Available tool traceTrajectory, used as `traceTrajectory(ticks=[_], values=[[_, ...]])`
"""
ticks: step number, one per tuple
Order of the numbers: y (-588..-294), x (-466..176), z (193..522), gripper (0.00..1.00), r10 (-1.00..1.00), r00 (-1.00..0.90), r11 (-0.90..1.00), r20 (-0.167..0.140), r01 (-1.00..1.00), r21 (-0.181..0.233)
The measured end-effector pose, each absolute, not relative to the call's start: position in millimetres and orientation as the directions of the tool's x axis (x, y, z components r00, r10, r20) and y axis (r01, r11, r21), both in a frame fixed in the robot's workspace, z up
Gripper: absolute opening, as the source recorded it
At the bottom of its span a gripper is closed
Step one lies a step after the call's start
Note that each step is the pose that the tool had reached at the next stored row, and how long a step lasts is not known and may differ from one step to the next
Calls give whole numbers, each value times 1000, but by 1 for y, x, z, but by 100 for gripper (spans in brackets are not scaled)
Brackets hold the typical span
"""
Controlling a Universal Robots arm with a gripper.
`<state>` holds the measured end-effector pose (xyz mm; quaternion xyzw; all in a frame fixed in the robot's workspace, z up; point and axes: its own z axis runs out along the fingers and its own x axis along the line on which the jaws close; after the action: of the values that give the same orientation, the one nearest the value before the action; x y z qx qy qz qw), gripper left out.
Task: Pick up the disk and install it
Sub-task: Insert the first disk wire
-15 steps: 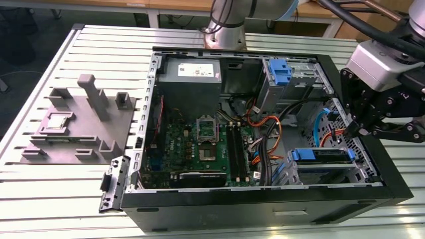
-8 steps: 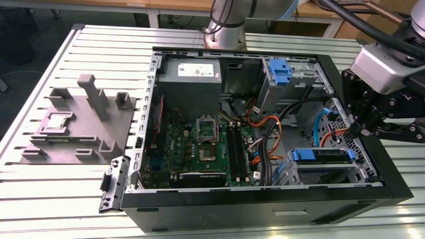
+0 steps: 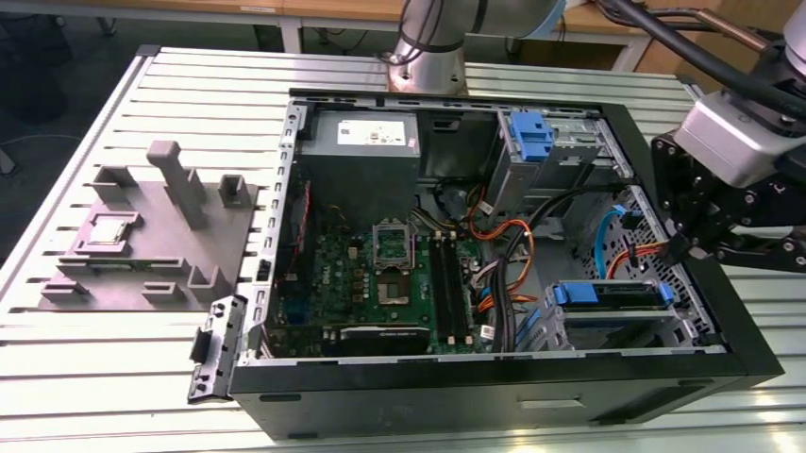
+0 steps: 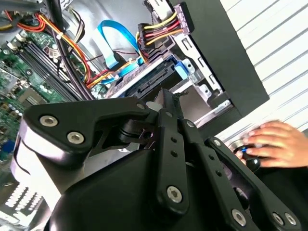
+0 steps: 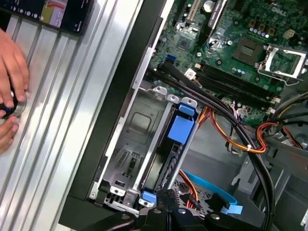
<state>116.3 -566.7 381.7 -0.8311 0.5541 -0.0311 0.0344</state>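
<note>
In the exterior view, the open computer case (image 3: 504,387) stands on the slotted surface (image 3: 126,359). The disk (image 3: 613,300) lies in a drive bay inside the case, at the near corner on the exterior view's right. The hand (image 3: 686,247) hangs over the case's wall on that side, just above and beside the bay. The wall is close, so a slightly skewed descent could knock the hand's linkage against the rim.

In the second wrist view, the hand (image 4: 163,94) looks closed with nothing between its jaws, and it points at the disk (image 4: 144,82) and its blue frame. A closed hand reaching the frame would push it rather than grasp it. The bundled cables (image 4: 72,53) run close by and could snag. A person's hand (image 4: 274,144) rests on the surface beside the case, within the arm's likely sweep.

In the first wrist view, the hand (image 5: 162,195) again appears shut and empty. The disk (image 5: 168,159) sits in one slot beside a bare metal one, and I cannot tell whether it is fully seated. Black cables (image 5: 231,130) cross next to its blue tab, so a grip there might pinch a wire or drag the frame askew. The person's hand (image 5: 12,72) lies at the surface's edge.
</note>
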Motion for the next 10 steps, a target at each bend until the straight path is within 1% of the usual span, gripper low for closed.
traceTrajectory(ticks=[10], values=[[-567, 116, 377, 10, -861, 508, -508, 29, -853, -122]])
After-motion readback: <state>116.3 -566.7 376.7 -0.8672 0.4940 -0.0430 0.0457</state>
